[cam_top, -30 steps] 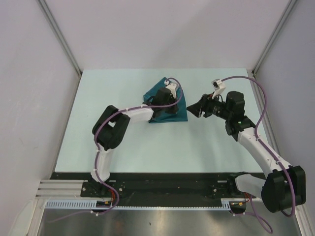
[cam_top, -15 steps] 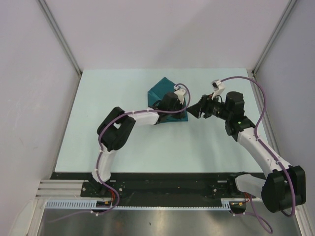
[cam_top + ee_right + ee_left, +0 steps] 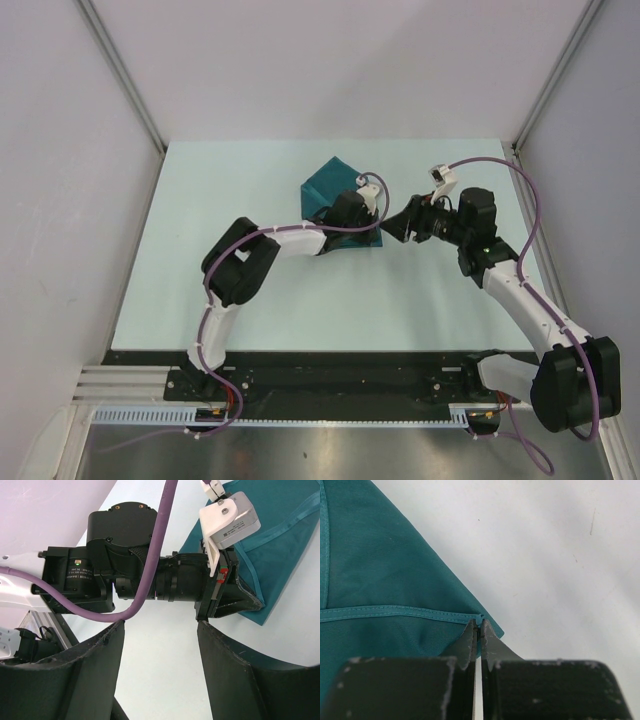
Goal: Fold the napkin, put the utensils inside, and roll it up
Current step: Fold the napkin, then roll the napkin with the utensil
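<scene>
Slid rightward over the napkin (image 3: 325, 185) since a second ago with the left pincer (image 3: 374, 232), now at the cloth's right near corner on the tabletop (image 3: 330, 310); no shift by the right pincer (image 3: 392, 228), just beside.

From the left wrist: clamped fully shut with the left pincer (image 3: 479, 626) on the hemmed corner of the napkin (image 3: 380, 580).

From the right wrist: held wide apart and empty, the right pincer (image 3: 160, 630), facing that corner.

Probably a fold ending at this corner; no utensils in view.

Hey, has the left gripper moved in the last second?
Yes. The left gripper, shut on a corner of the napkin, has shifted right across the table, toward the right gripper.
</scene>
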Tool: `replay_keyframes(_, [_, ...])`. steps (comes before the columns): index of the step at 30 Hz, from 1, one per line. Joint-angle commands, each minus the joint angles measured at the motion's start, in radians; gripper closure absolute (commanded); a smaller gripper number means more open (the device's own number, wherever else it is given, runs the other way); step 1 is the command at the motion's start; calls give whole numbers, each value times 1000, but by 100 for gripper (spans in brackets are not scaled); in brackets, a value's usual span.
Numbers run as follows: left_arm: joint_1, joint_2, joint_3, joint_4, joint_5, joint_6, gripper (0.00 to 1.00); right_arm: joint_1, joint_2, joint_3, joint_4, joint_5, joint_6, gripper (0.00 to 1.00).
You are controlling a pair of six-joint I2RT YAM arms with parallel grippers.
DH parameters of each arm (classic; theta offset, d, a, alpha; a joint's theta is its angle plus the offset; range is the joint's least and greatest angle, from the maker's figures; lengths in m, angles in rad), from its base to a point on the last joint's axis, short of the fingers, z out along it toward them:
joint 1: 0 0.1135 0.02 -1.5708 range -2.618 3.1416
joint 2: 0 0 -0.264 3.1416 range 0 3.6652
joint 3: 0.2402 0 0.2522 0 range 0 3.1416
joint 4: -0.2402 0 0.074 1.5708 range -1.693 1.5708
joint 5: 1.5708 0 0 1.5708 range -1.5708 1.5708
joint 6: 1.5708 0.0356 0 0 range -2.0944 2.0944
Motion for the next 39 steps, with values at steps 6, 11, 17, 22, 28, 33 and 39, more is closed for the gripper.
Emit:
replay_keyframes(6, [-38,5,17,36,24,33,100,1,-16,-6,20,-8,11,35])
replay_keyframes(11, [-38,-36,7,36,47,-2,57,-5,-12,-1,15,-1,14,34])
replay_keyframes(17, [-37,-140,-11,48,102,-4,30,-73,-24,11,-3,-8,26,35])
replay_keyframes(22, [-38,-206,-42,80,183,-13,18,-141,-26,22,-17,-19,28,34])
replay_keyframes(28, [-25,-284,-100,123,226,-63,16,-216,8,31,-17,-18,63,34])
replay_keyframes(33, [54,-428,-224,102,104,-140,15,-216,184,39,36,-54,109,34])
replay_keyframes(39, [238,-571,-437,96,58,-254,19,-204,422,105,148,-94,157,36])
